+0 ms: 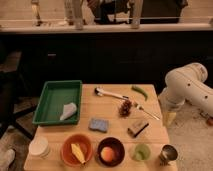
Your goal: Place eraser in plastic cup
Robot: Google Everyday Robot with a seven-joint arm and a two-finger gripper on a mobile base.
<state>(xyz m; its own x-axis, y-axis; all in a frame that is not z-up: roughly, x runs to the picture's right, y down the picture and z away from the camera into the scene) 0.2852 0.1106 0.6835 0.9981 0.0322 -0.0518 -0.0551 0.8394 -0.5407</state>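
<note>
The eraser (138, 127), a small tan block with a dark underside, lies on the wooden table (112, 115) right of centre. The pale-green plastic cup (141, 152) stands just in front of it at the near edge. The white arm (187, 87) hangs beside the table's right edge. The gripper (170, 118) points down there, to the right of the eraser and apart from it. Nothing shows in it.
A shiny metal cup (168, 154) stands right of the plastic cup. An orange bowl (77, 150), a dark bowl (110, 152) and a white container (39, 146) line the near edge. Also on the table are a blue sponge (98, 124), green tray (57, 101), brown cluster (125, 107), green pepper (140, 92) and utensils (111, 93).
</note>
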